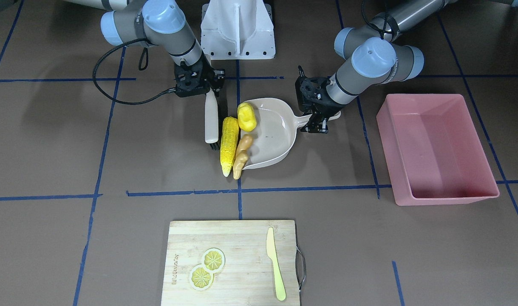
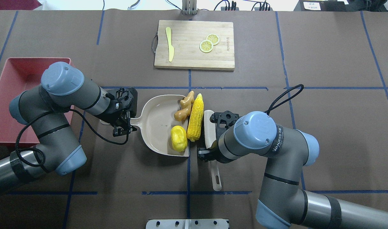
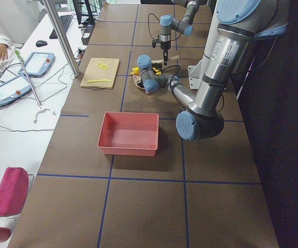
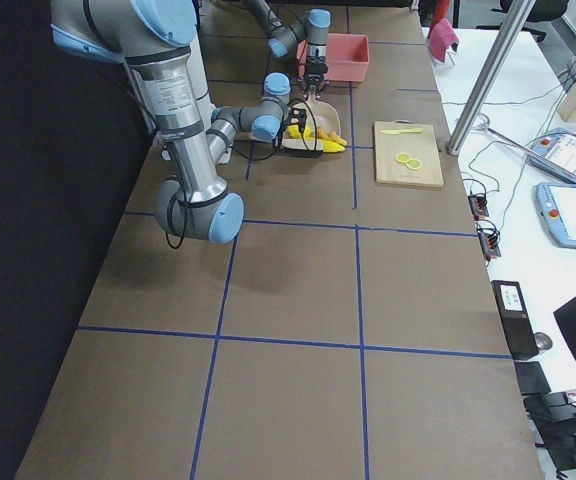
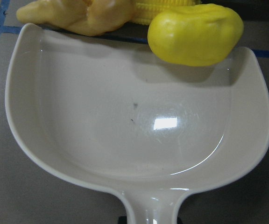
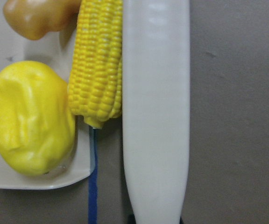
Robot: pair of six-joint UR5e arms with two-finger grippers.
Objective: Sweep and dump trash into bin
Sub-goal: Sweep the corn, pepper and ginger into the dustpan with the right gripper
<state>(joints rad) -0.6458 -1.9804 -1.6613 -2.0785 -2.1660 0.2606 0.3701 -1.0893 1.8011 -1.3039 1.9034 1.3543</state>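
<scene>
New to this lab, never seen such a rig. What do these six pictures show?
Two robot arms work at a table. Two pictures look down on it from opposite sides, two look along it from its ends, and two close-ups come from cameras on the wrists. The left gripper holds a beige dustpan by its handle; the right gripper holds a white brush. A yellow lump sits at the pan's mouth, a ginger root at its lip, a corn cob between lip and brush. A pink bin stands empty. A cutting board carries lemon slices and a knife.
</scene>
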